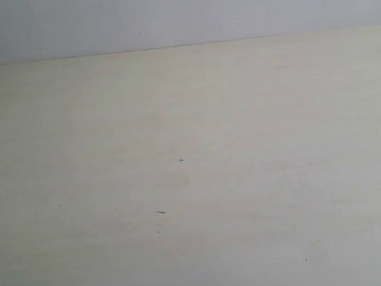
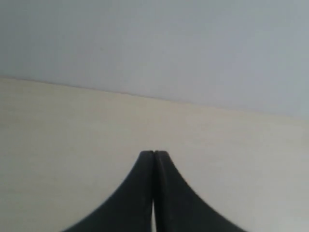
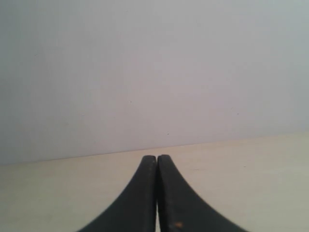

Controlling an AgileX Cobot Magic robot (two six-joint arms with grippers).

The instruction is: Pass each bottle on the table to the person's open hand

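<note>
Table (image 1: 241, 113) pale beige, faint grain; no bottle and no open hand in any view; left gripper (image 2: 153, 154) and right gripper (image 3: 157, 157) each pressed tip to tip, holding nothing; bottle weight, slipperiness, stiffness, grasp point: cannot be judged.

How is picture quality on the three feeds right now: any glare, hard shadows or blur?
Exterior view: flat, hazy light, low contrast; the pale beige wood-grain tabletop shows no glare or hard shadow. Left wrist view: the shut black left gripper is blurred at its edges, the grey-white wall evenly lit. Right wrist view: the shut black right gripper equally soft, no glare.
</note>
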